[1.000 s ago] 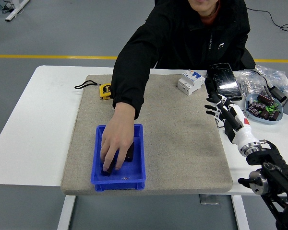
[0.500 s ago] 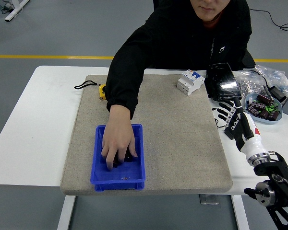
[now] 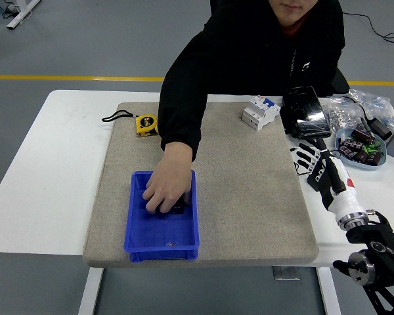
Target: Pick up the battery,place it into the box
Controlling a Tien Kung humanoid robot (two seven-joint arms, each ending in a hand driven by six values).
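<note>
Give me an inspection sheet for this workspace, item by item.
Surface: white table with a grey felt mat over its middle.
Job's things: blue box on the mat's near left; a person's hand is inside it, curled over a dark object, probably the battery.
Clutter: yellow tape measure, white circuit breaker, black device, bowl of small parts, plastic bags.
Grippers: right robot hand over the table's right side, fingers spread, holding nothing; left not in view.
Cables: black cable on the floor behind.
Surroundings: grey floor with a yellow line.
</note>
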